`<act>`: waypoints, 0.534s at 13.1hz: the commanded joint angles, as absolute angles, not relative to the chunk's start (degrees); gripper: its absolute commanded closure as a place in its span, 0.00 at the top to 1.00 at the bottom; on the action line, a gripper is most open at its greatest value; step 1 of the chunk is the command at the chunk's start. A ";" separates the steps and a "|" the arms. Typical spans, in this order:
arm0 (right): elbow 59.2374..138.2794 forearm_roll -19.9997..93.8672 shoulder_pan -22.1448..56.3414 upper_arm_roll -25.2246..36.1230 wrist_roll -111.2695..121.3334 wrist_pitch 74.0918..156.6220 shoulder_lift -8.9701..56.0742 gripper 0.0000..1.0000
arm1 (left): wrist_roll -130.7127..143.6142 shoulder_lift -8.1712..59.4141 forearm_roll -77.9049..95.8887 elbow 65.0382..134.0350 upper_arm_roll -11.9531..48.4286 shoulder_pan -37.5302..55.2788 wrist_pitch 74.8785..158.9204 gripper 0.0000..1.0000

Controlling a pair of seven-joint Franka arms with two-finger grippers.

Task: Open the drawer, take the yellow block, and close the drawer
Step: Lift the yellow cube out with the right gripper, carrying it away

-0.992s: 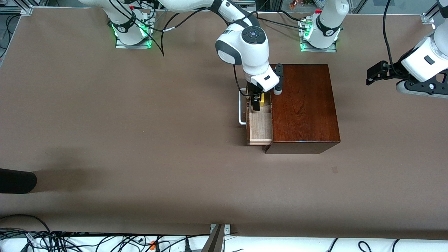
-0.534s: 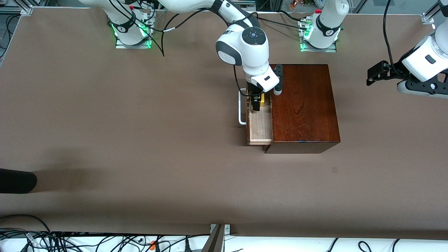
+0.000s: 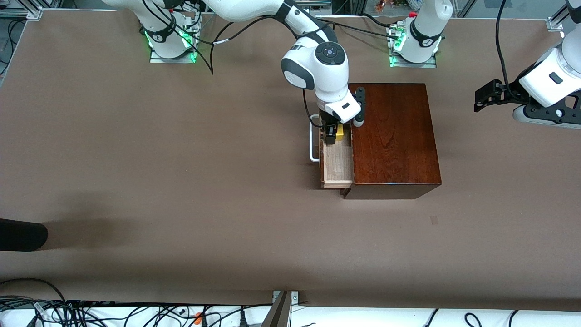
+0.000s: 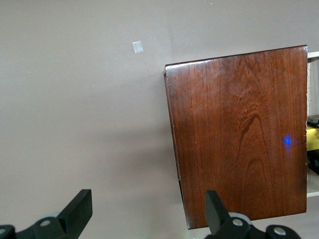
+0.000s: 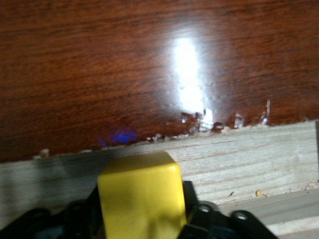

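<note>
The dark mahogany box stands mid-table with its drawer pulled out toward the right arm's end, white handle outermost. My right gripper reaches down into the drawer's end nearest the robot bases and is closing on the yellow block. In the right wrist view the block fills the space at the right gripper, with the drawer's pale wall close by. My left gripper waits open in the air over bare table toward the left arm's end; the left wrist view shows it open, with the box alongside.
A small pale patch lies on the table nearer the front camera than the box. A black object pokes in at the table's edge at the right arm's end. Cables run along the near edge.
The right gripper has moved down a little and has begun to close. The left arm has hardly moved.
</note>
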State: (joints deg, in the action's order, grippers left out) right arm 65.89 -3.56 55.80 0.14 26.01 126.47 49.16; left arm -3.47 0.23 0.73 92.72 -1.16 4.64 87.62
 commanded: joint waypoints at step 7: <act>63.46 -3.69 55.99 -0.09 21.63 120.78 46.94 0.00 | -3.43 1.32 2.20 90.70 -1.05 4.57 86.31 1.00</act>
